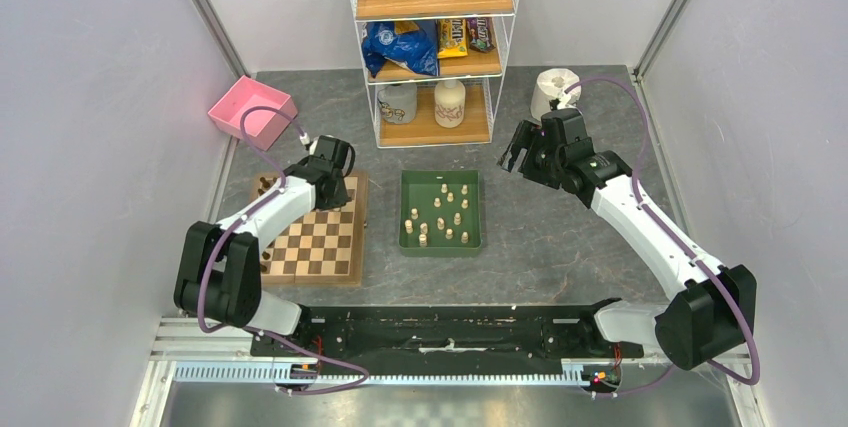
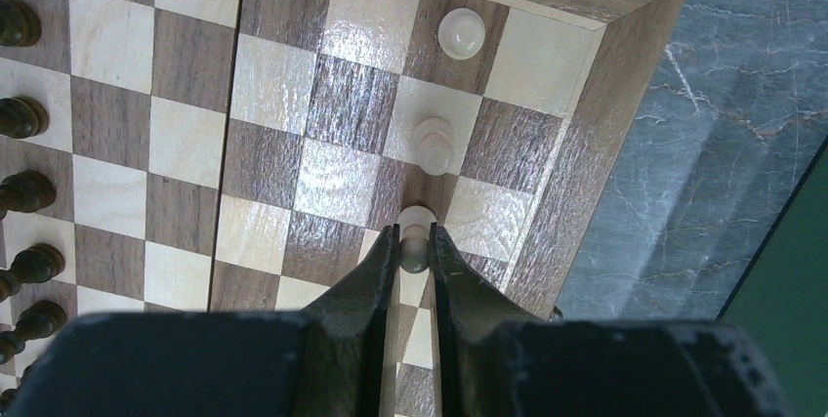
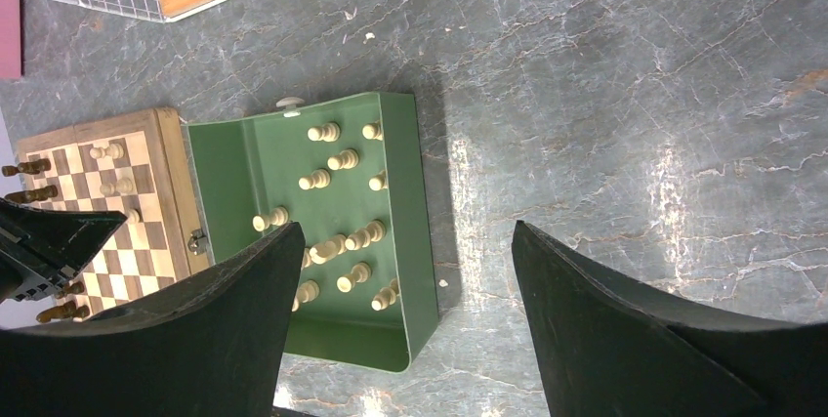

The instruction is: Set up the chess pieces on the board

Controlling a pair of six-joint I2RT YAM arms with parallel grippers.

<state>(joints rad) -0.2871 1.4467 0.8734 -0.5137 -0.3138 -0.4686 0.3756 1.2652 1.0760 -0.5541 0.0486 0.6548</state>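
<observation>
Left pincer [image 2: 415,241] clenched on pale pawn [image 2: 417,227], over board [image 1: 320,242] lying toward left edge of worktop [image 1: 560,237]. Pawn upright, long axis pointing down at board; we cannot tell whether base touches. Pawn in line with two pale pieces [image 2: 434,144] standing beyond it, row running toward far edge of worktop. We judge next move: straight descent, then release. Right pincer [image 3: 403,231] released, jaws wide, hovering toward far right corner. Green tray [image 3: 234,163] with loose pale pieces [image 3: 317,180] lies nearer right arm.

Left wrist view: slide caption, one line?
Left gripper shut on a cream piece at the board edge, two more cream pieces ahead, dark pieces along the opposite side.
</observation>
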